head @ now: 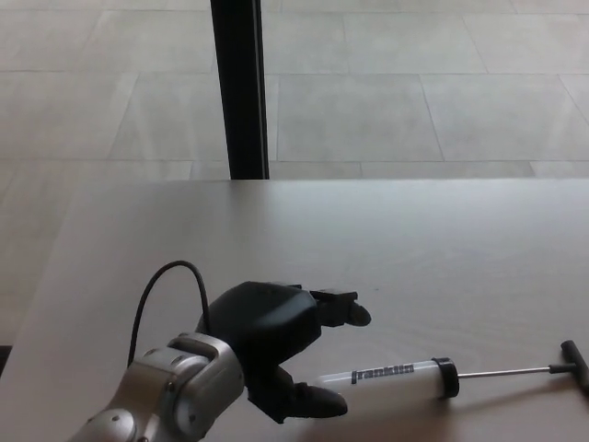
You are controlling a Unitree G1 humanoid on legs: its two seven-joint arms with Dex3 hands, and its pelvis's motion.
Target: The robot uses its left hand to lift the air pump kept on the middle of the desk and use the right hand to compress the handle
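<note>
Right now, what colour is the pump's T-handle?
Black, like the cap on the translucent white barrel. The T-handle of the air pump shows best in the head view.
</note>
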